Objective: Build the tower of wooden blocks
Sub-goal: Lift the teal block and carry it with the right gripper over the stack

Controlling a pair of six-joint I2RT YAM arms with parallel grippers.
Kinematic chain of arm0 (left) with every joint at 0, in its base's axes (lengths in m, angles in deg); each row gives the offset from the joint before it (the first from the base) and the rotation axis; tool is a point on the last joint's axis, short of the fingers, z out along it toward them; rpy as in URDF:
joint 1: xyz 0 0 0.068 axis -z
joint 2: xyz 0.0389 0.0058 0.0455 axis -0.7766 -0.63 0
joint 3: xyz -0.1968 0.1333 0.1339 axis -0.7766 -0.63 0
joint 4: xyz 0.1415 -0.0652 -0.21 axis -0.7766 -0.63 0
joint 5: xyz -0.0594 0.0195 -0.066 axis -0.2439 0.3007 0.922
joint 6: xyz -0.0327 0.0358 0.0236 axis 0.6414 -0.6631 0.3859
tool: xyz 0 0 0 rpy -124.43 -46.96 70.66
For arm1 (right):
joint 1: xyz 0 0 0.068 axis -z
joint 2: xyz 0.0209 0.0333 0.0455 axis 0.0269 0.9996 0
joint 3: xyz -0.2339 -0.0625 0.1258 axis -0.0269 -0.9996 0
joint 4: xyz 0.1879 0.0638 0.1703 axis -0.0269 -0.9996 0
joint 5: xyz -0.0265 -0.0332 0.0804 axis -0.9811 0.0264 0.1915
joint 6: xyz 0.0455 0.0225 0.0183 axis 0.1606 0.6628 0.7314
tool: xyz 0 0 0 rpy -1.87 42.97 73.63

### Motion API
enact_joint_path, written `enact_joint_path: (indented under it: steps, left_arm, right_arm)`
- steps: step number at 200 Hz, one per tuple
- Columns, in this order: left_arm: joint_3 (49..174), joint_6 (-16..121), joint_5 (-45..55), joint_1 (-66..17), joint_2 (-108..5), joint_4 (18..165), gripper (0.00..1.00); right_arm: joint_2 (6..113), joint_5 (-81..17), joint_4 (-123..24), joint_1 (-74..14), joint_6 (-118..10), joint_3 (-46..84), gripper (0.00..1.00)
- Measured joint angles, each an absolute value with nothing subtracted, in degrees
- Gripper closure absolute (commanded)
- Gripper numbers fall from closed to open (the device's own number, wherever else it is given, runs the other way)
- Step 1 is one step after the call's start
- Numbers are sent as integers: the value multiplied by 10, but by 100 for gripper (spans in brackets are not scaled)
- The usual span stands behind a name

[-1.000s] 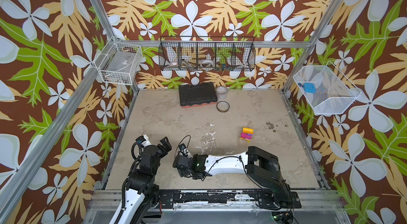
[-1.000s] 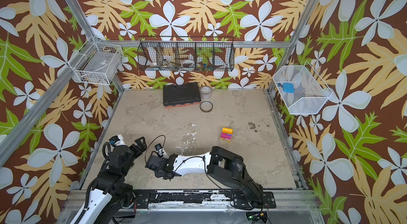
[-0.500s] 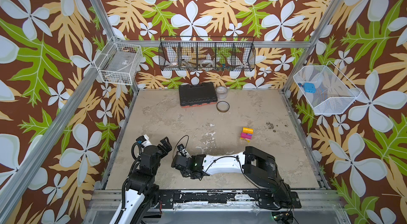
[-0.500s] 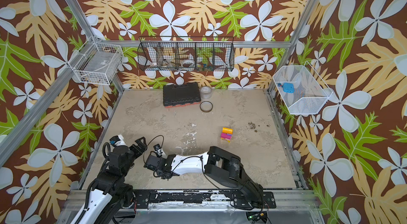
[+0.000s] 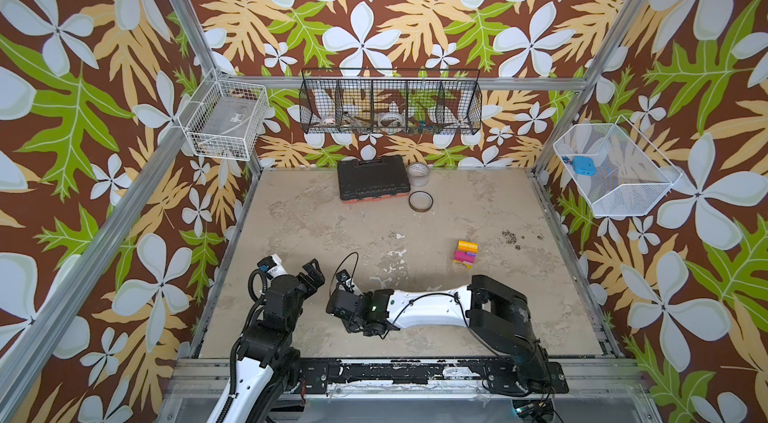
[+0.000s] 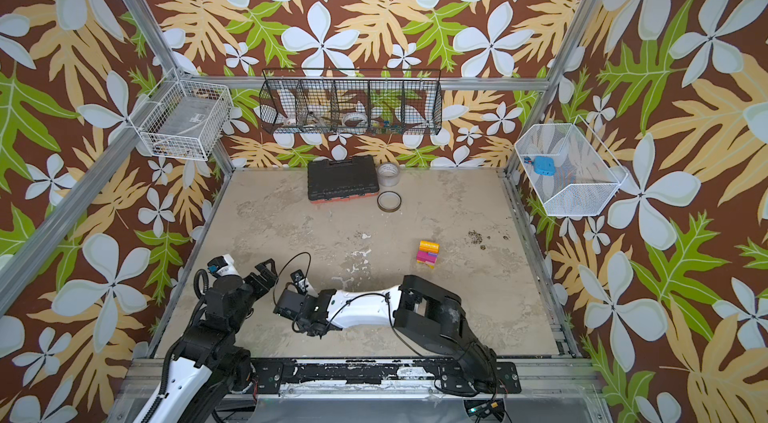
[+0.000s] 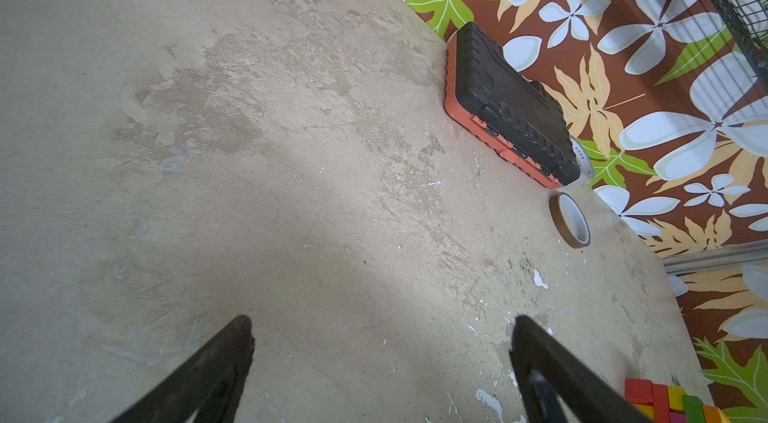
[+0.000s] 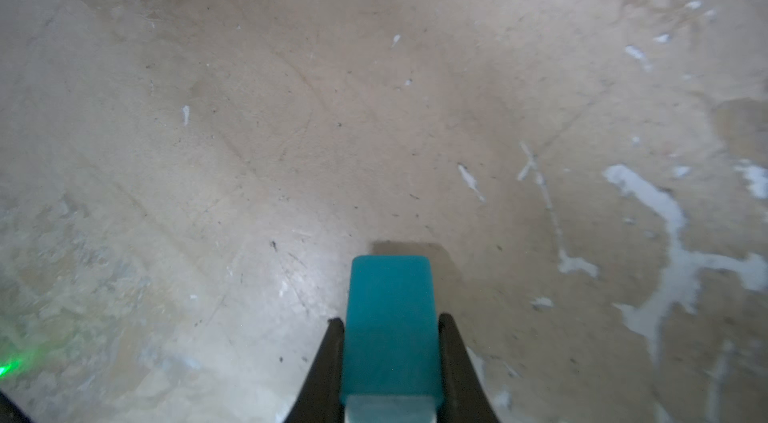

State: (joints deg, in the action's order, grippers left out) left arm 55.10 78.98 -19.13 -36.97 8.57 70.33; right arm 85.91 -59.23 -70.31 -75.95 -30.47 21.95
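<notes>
In the right wrist view a teal wood block [image 8: 390, 292] sits between the two black fingers of my right gripper [image 8: 390, 321], which is shut on it just above the table. In both top views that gripper [image 5: 337, 308] [image 6: 286, 303] reaches across to the front left, and the block is hidden under it. The tower [image 5: 465, 252] [image 6: 428, 252], a short stack of yellow, magenta and pink layers, stands at the right middle. Its edge also shows in the left wrist view [image 7: 665, 400]. My left gripper [image 7: 382, 329] [image 5: 313, 271] is open over bare table, holding nothing.
A black tool case [image 5: 371, 177] lies at the back wall with a clear tape roll [image 5: 417, 172] beside it and a brown tape ring [image 5: 420, 201] in front. Wire baskets [image 5: 390, 105] [image 5: 226, 123] [image 5: 615, 169] hang on the walls.
My right gripper has closed from wide open onto the teal block. The left arm has stayed still.
</notes>
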Motion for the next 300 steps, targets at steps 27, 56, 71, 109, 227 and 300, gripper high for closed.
enact_joint_path:
  steps: [27, 56, 71, 109, 227, 300]
  left_arm:
    - [550, 790, -191, -370, 87, 704, 3]
    - [550, 789, -190, -370, 87, 706, 3]
    - [550, 788, -187, -370, 87, 707, 3]
    - [547, 788, -181, -370, 84, 712, 3]
    - [542, 775, -152, -370, 75, 734, 3]
    - [534, 769, -116, -370, 91, 745, 3]
  right_arm:
    - [731, -604, -698, -728, -345, 143, 100]
    - [553, -633, -697, -678, -406, 71, 100]
    - [452, -664, -690, -664, -444, 42, 92]
    - [270, -739, -649, -652, -589, -13, 100]
    - [307, -466, -844, -485, -989, 70, 100]
    - [466, -284, -997, -299, -1157, 182, 100]
